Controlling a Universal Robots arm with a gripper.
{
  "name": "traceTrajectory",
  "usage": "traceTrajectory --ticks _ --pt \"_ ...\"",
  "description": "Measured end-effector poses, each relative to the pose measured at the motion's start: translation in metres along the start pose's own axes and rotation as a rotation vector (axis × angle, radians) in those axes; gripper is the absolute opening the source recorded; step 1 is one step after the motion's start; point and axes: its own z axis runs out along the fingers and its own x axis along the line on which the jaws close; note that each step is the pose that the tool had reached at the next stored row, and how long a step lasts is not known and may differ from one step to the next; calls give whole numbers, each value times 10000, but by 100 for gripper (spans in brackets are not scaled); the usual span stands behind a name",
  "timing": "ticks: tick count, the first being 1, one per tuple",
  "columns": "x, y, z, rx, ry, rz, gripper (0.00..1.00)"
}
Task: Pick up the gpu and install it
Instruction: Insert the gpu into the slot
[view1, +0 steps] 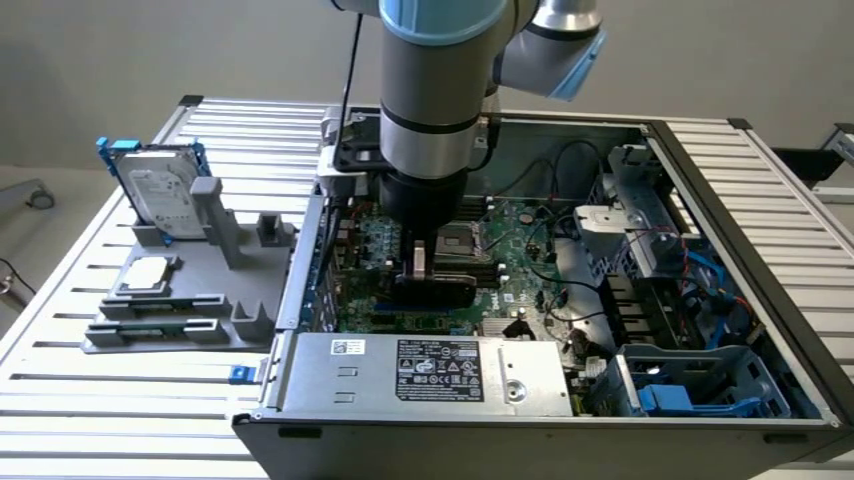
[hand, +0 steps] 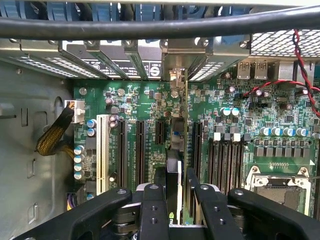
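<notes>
My gripper (view1: 434, 278) reaches down into the open computer case (view1: 747, 190), over the green motherboard (view1: 534, 245). It is shut on the gpu (view1: 441, 296), a thin dark card held on edge. In the wrist view the gpu (hand: 174, 150) runs edge-on away from the gripper (hand: 175, 184), between the two black fingers (hand: 160, 182). Its silver bracket (hand: 175, 60) meets the row of rear slot openings. The card stands in line with the black expansion slots (hand: 140, 145) on the motherboard (hand: 135, 100). I cannot tell whether its lower edge is fully in a slot.
A silver hard drive in a blue frame (view1: 163, 200) stands on a grey fixture (view1: 174, 300) outside the case on the exterior view's left. The power supply (view1: 427, 368), CPU socket (hand: 280, 180), red and black wires (hand: 305, 75) and a thick black cable (hand: 150, 27) surround the gripper.
</notes>
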Motion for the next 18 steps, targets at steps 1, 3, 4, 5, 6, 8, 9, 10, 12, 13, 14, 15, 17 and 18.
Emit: traceTrajectory --ticks 1,3,4,5,6,8,9,10,12,13,14,15,17,18 --pt "0 0 2 0 0 0 27" --pt "0 1 6 -1 1 0 27" --pt "0 1 8 -1 1 -1 27" --pt "0 2 11 -1 1 -3 27" --pt "0 2 13 -1 1 -6 27" --pt "0 2 19 -1 2 -12 27" --pt "0 2 21 -1 2 -16 27" --pt "0 2 24 -1 0 -19 27" --pt "0 2 27 -1 2 -30 27" --pt "0 2 27 -1 3 -37 27" --pt "0 1 28 -1 2 -44 27" --pt "0 1 29 0 2 -51 27" --pt "0 1 29 0 1 -63 27" --pt "0 1 29 0 -1 -68 27"
